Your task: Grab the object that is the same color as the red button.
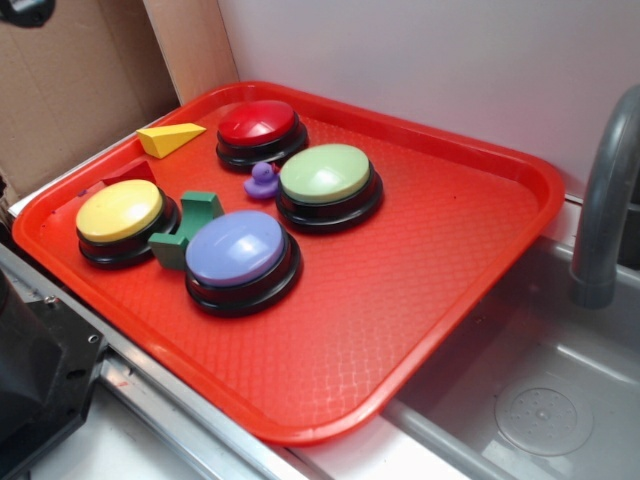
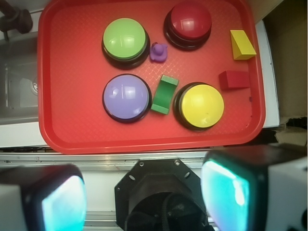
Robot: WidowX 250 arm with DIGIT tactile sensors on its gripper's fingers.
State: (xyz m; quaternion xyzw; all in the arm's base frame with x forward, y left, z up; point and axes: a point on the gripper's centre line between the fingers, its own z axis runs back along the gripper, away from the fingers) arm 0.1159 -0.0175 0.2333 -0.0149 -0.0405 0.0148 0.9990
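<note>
One red tray (image 2: 62, 130) carries four domed buttons: red button (image 2: 188, 20), green (image 2: 124, 39), purple (image 2: 126, 96), yellow (image 2: 201, 105). Three blocks: red block (image 2: 234, 80), yellow wedge (image 2: 241, 44), green arch (image 2: 164, 94). One purple duck (image 2: 158, 51).

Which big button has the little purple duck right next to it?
The green button. The purple duck sits beside it, between it and the red button. The yellow and purple buttons are farther away.

Red block (image 1: 128, 172) mostly hidden behind yellow button (image 1: 119, 211) in exterior view. End effector (image 2: 144, 195) pads blurred, cut off by wrist frame bottom. Faucet (image 1: 605, 200) cropped at right edge.
</note>
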